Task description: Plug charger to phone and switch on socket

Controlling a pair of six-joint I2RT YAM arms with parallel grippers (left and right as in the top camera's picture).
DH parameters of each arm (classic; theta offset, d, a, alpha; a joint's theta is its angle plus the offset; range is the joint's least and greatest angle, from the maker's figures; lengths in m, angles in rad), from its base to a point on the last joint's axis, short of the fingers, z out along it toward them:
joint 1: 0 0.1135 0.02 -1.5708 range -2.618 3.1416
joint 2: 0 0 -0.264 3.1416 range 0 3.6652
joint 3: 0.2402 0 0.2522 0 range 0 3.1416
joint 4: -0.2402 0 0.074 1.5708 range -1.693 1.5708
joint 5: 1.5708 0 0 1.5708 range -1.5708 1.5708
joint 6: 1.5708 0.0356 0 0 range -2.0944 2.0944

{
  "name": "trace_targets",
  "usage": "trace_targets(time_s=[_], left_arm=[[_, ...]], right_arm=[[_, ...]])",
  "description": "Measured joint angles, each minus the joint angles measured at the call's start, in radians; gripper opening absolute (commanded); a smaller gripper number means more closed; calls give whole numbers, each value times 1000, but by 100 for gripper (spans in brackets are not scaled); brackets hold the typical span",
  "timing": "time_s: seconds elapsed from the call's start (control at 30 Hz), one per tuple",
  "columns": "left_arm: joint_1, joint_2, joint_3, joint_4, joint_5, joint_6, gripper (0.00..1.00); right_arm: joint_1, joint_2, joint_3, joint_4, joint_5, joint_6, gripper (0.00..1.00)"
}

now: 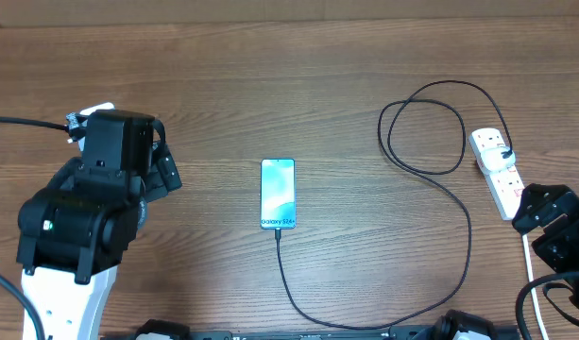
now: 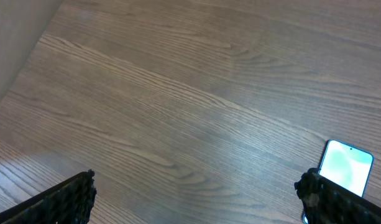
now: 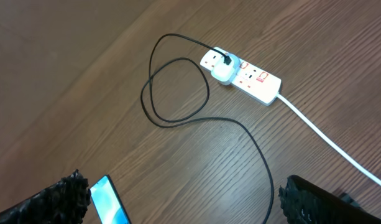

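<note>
The brown wood-grain worktop (image 1: 270, 76) fills the whole scene. The bulky left arm (image 1: 81, 227) sits over its left side, well apart from everything else. The left tool (image 2: 195, 186) is spread wide with nothing between its fingers, above bare wood. The right arm (image 1: 558, 227) crouches at the right edge, just beside the socket, and the right tool (image 3: 184, 186) is also spread wide and empty.

The charger (image 1: 464, 246) makes a loop near the socket, then sweeps in a long curve toward the near edge and back up to the phone. Its plug head sits in an outlet near the socket's far end. The white socket (image 1: 497, 175) lies at the right, its white cord (image 3: 327, 137) trailing off toward the right arm. I cannot tell how its red switches are set.

The phone (image 1: 278, 194) lies flat, screen up, in the middle of the worktop. The charger's tip meets its near end.
</note>
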Motion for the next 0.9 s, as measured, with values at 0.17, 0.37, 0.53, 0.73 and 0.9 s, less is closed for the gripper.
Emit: trace_targets(time_s=[0.17,0.37,0.53,0.73,0.9], left_arm=[[0,27,0,0,1,0,100],[0,75,-2,1,4,0,100],[0,113,-3,0,5,0,99],[0,168,-4,0,4,0,100],[0,211,-4,0,5,0,100]], right_arm=[[0,-79,-143,56,0,-53,100],[3,-319,-518,424,-73,-97,100],[52,-493,-871,884,-187,-109,100],[188,-753,-1308,1440,-250,-121,100],[216,-830,-1520,1713,-252,-124,100]])
